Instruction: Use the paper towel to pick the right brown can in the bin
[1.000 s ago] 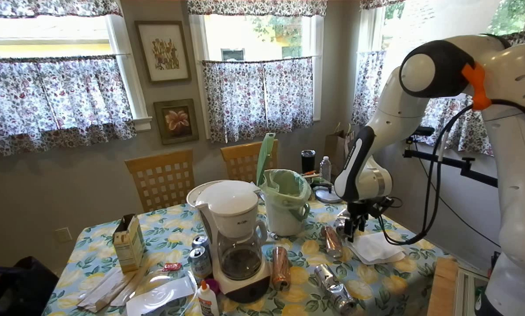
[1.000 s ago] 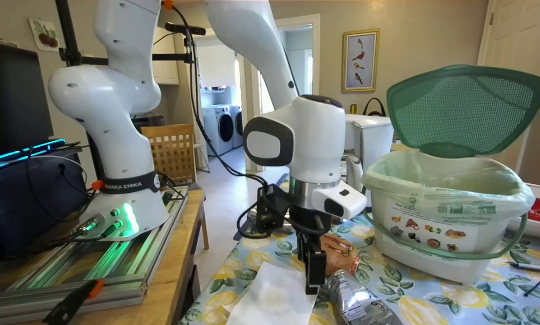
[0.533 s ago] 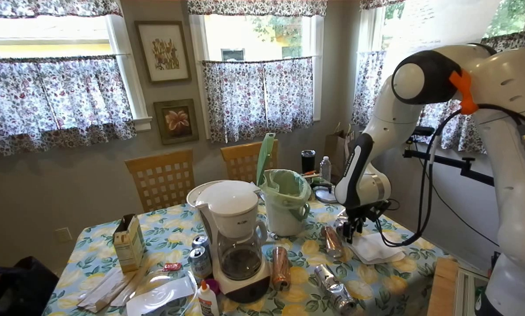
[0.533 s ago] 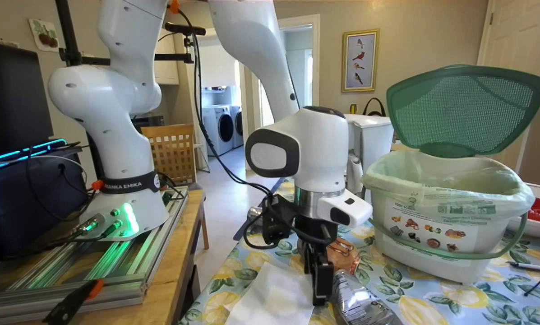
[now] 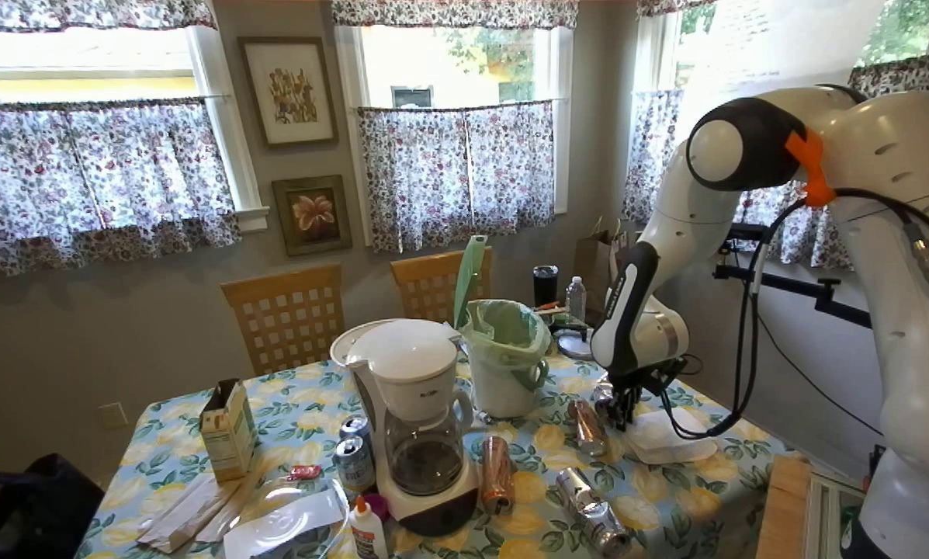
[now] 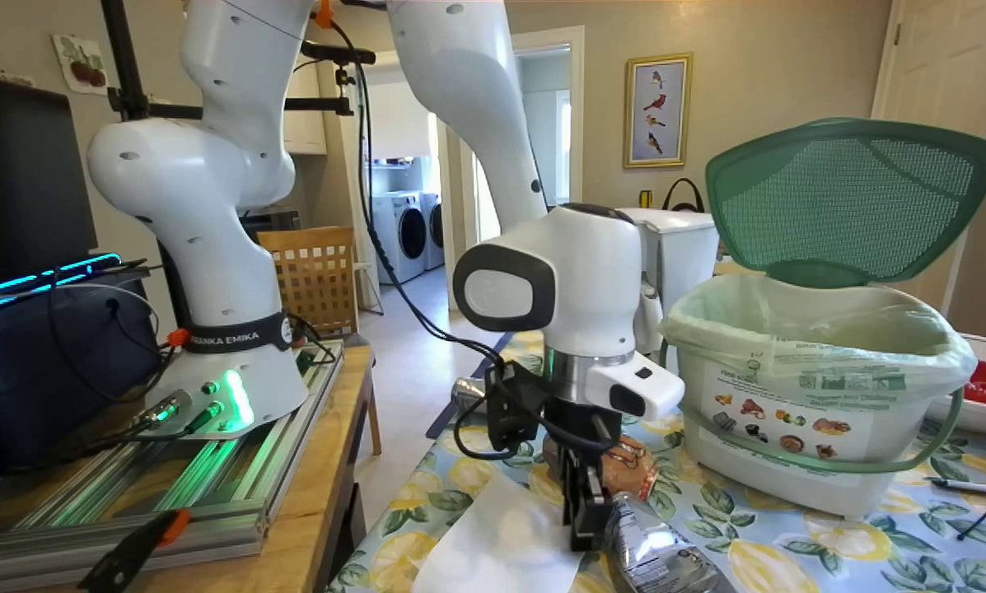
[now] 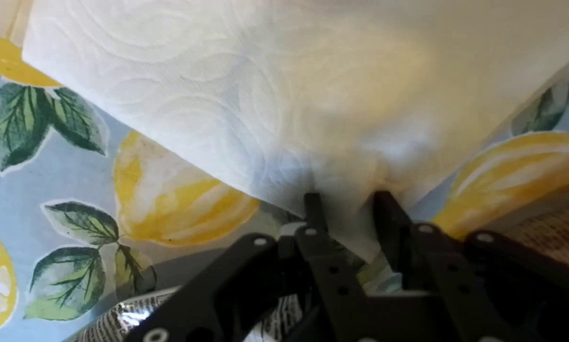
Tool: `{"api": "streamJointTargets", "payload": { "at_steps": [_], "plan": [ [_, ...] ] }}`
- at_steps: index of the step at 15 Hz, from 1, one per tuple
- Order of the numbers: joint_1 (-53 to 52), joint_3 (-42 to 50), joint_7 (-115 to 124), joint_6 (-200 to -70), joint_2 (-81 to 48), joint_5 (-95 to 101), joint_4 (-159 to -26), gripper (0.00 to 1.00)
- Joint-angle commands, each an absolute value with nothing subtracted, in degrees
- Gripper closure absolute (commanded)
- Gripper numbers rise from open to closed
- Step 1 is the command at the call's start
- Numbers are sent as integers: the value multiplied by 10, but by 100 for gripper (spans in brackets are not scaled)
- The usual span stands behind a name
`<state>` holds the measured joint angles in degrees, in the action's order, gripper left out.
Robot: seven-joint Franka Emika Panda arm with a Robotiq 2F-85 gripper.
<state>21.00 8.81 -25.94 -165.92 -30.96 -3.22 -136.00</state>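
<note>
With the fingers (image 7: 391, 228) parted astride the six-o'clock corner of the paper towel (image 7: 265, 95) in the wrist view, pinch low, avoiding the brown can (image 7: 557, 232) at four o'clock

In an exterior view you look down across the table (image 5: 293, 404) to the far windows (image 5: 456, 70); in an exterior view you sit lower, nearer the bin (image 6: 789, 395) at right, facing a doorway (image 6: 577, 123). Wrist view: close above the paper towel (image 7: 208, 95), shared by all three.
</note>
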Motion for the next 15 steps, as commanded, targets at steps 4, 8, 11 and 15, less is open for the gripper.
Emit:
{"api": "streamJointTargets", "payload": {
  "at_steps": [4, 8, 11, 15],
  "plan": [
    [221, 68, -232, -1659, -300, -11, -1365, 100],
    [209, 73, -221, -1658, -277, -6, -1387, 100],
    [211, 68, -231, -1637, -253, -1, -1402, 100],
    [206, 72, -230, -1629, -215, 8, -1430, 100]
  ]
}}
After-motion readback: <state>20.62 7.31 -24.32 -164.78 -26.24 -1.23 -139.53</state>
